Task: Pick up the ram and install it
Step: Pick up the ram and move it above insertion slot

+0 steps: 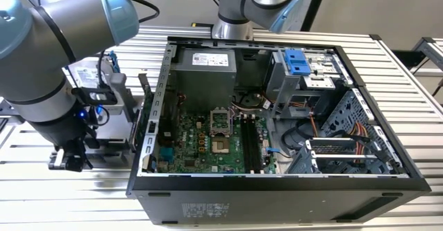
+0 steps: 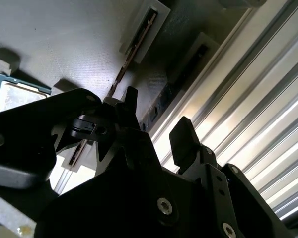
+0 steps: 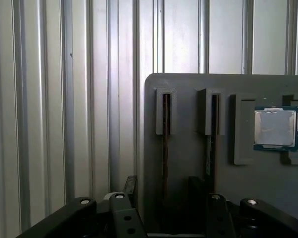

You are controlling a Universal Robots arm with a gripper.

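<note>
Two thin ram sticks stand on edge in slots of a grey holder tray. My gripper is open over the tray's near end, one black finger on each side of the ram that lies farther from the processor chip. In the second wrist view the same ram runs in between the spread fingers of the gripper; I cannot tell whether they touch it. The other ram stick stays in its slot beside it. In the exterior view the gripper hangs low at the left of the computer case.
A square processor chip sits in a pocket of the same tray. The open computer case lies at the exterior view's right, its long black memory slots on the green motherboard. A ribbed metal table surrounds the tray.
</note>
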